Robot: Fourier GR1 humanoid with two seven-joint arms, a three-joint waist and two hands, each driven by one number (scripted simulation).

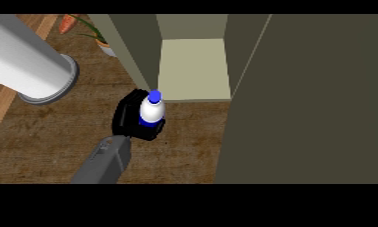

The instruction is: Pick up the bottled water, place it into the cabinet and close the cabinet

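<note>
A white water bottle (152,111) with a blue cap and blue label stands upright inside my left hand (127,116), whose black fingers curl round its lower part. Hand and bottle hover over the wooden counter (52,141), just in front of the open cabinet's left wall (137,46). The cabinet's pale shelf floor (193,71) lies just beyond and to the right of the bottle's cap, and nothing is on it. The cabinet door (310,111) stands open, filling the right side of the view. My right hand does not show.
A big pale grey cylinder (33,63) with a ringed end slants across the upper left. Behind it a carrot (66,22) and a potted plant (105,46) sit on the counter beside the cabinet's left wall.
</note>
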